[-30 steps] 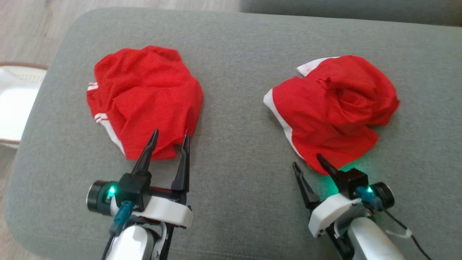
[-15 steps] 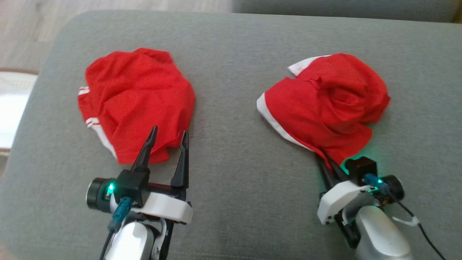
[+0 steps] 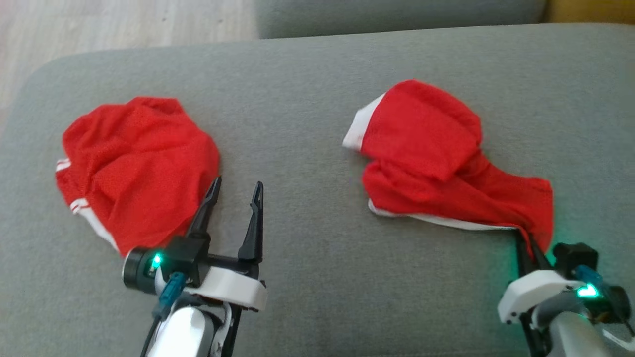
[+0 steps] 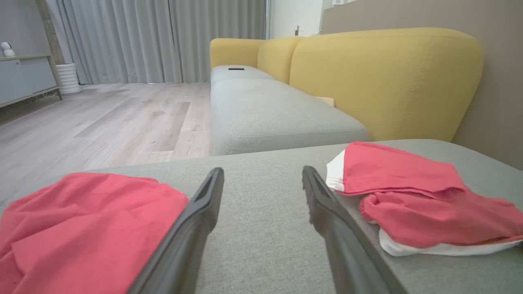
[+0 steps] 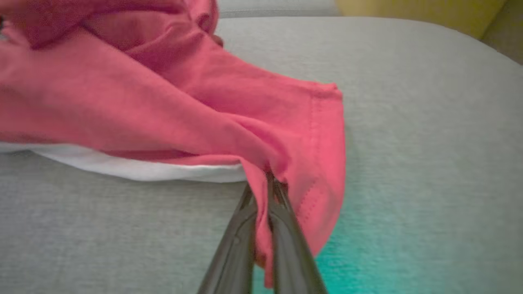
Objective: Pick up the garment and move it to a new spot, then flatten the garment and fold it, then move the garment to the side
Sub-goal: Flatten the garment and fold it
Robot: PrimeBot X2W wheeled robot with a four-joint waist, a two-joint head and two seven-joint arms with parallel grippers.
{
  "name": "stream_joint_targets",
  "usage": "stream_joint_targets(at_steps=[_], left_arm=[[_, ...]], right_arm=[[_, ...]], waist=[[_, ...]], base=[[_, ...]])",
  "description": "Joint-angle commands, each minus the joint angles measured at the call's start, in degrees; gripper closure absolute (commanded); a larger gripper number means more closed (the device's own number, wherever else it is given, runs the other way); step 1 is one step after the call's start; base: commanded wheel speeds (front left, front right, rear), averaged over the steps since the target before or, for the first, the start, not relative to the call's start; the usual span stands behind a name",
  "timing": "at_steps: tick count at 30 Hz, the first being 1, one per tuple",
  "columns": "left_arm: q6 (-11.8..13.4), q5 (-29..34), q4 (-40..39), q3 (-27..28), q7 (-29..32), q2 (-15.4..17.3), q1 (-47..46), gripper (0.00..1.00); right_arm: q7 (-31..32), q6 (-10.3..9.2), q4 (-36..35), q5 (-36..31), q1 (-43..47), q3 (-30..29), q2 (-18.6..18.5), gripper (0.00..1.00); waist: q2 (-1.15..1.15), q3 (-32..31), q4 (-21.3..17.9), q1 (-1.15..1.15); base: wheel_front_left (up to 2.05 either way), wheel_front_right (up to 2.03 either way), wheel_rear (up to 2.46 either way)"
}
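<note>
Two red garments with white trim lie on the grey cushion (image 3: 307, 277). The right garment (image 3: 436, 163) (image 4: 412, 196) (image 5: 163, 94) is stretched toward the lower right, and my right gripper (image 3: 527, 243) (image 5: 265, 183) is shut on its near hem corner. The left garment (image 3: 134, 168) (image 4: 81, 228) lies crumpled. My left gripper (image 3: 235, 191) (image 4: 261, 179) stands open just right of that garment's edge, with nothing between its fingers.
A second grey seat cushion (image 4: 269, 110) and a yellow sofa back (image 4: 384, 77) lie beyond the cushion's far edge. Wooden floor (image 4: 102, 118) runs to the left, with a cabinet (image 4: 24, 77) and curtains behind. Bare cushion lies between the two garments.
My right gripper has shut on the right garment's near corner and pulled it toward the lower right, stretching it out. The head camera has shifted. The left gripper stays open.
</note>
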Motion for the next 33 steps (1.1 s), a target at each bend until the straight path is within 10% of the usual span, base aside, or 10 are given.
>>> stream_joint_targets(at_steps=[1,4,6,21,33], left_arm=[[0.1,0.2,-1.5,1.5,-0.3,-0.1,-1.5,0.0],[-0.1,0.2,-1.3,1.2,-0.3,-0.1,-1.5,0.0],[-0.2,0.1,-1.2,1.1,-0.3,-0.1,-1.7,0.0],[-0.4,-0.1,-1.1,0.9,-0.3,-0.1,-1.6,0.0],[-0.2,-0.6,-1.1,-0.4,-0.3,-0.1,-2.5,0.0]], right_arm=[[0.4,0.4,-2.3,-0.7,-0.3,0.5,-0.6,1.0],[1.3,0.4,-3.8,-1.9,0.5,-1.7,-0.3,1.0],[1.2,0.4,-4.8,-2.2,0.7,-2.5,-0.2,0.0],[-0.2,0.4,-22.6,9.9,6.5,17.4,0.1,0.0],[3.7,0.4,-22.6,4.3,0.0,19.6,0.1,0.0]], waist=[[0.0,-0.5,-1.0,0.0],[0.0,-0.7,-1.9,0.0],[0.0,-0.8,-2.3,0.0],[0.0,-1.5,-1.4,0.0],[0.0,1.0,3.9,0.0]], base=[[0.0,0.0,0.0],[0.0,0.0,0.0],[0.0,0.0,0.0],[0.0,0.0,0.0],[0.0,0.0,0.0]])
